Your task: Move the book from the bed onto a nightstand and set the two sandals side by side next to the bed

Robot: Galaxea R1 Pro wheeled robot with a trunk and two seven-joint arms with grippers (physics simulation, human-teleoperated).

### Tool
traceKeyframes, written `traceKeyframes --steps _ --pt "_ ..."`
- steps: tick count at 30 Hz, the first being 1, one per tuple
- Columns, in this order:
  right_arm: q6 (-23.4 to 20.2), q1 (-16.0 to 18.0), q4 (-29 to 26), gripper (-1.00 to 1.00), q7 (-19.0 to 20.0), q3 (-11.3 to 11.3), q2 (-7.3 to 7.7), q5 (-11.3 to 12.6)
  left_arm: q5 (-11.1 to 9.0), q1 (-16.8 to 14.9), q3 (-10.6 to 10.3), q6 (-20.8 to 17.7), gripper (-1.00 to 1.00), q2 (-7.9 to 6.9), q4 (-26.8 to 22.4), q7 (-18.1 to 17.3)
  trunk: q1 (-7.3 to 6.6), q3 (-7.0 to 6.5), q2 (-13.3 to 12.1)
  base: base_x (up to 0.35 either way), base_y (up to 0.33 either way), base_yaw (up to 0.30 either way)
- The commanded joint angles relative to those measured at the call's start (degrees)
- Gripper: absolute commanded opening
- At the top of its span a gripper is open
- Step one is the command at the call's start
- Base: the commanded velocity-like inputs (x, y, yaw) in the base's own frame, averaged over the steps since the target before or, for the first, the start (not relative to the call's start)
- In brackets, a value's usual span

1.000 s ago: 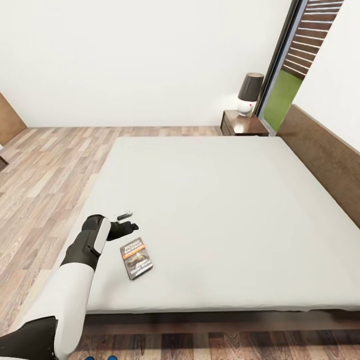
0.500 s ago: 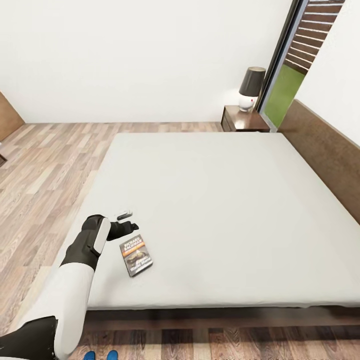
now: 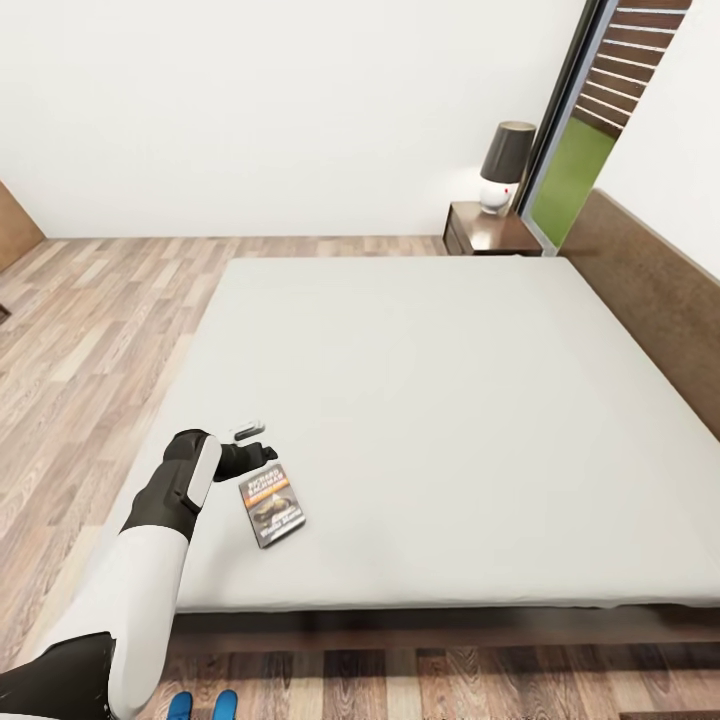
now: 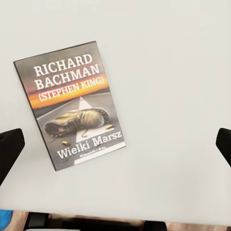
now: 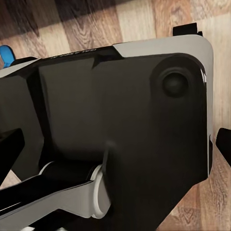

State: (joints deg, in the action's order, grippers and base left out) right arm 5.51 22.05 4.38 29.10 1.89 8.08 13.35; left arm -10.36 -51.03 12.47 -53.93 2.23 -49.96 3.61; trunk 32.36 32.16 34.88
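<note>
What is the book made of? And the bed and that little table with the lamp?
The book looks like a thin paperback: flat, printed, slightly shiny cover. The bed seems to have a dark brown wooden frame with visible grain, under a plain off-white, matte mattress, probably cloth. The nightstand looks like glossy reddish-brown wood; its top reflects light.
</note>
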Motion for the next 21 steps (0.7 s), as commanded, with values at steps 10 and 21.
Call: traceKeyframes --steps 10,21 --pt "0.38 0.10 0.28 1.00 0.30 0.22 0.01 0.36 -0.54 -0.02 0.21 -0.15 1.00 0.06 -0.12 0.34 0.01 0.96 0.07 0.000 0.000 0.000" --pt "0.38 0.10 0.28 1.00 0.29 0.22 0.01 0.36 -0.54 0.00 0.25 -0.20 1.00 0.06 -0.14 0.34 0.01 1.94 0.07 0.000 0.000 0.000"
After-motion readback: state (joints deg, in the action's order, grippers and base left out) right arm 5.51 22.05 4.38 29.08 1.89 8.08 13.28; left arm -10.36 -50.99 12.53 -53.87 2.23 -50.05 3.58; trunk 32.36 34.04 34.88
